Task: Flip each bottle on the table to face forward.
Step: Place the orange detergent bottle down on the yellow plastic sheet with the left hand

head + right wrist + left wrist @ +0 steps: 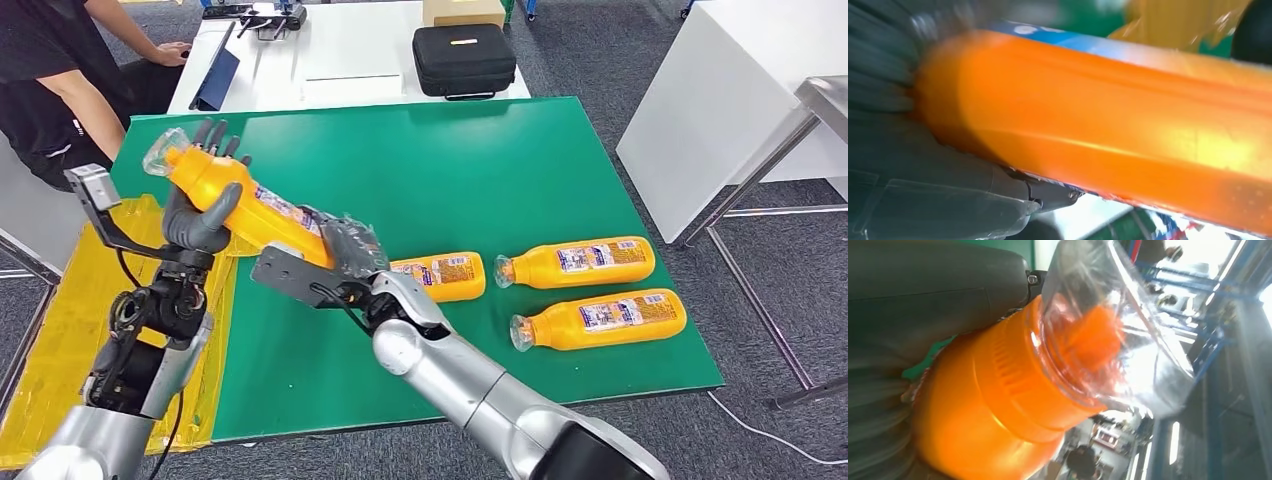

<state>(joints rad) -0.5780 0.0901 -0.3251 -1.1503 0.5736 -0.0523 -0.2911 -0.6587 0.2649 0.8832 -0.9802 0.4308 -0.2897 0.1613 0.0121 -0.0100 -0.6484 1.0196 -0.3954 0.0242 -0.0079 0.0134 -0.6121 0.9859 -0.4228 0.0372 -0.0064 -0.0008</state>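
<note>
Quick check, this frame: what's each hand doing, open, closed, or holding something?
Left hand: grips the raised orange bottle near its cap end.
Right hand: holds the same bottle at its base end.

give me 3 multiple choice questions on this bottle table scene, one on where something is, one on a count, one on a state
1. Where is the black case?
A. on the white table beyond the green table
B. on the yellow sheet
C. under the green table

2. How many orange bottles lie on the green table?
A. one
B. three
C. five

3. What state is the raised bottle in?
A. lying flat by itself
B. held in the air by both hands
C. standing upright on the table

Answers:
1 A, the case sits on the white top behind the green one.
2 B, three lie on their sides at the right.
3 B, the left hand and right hand grip it above the table.
</note>
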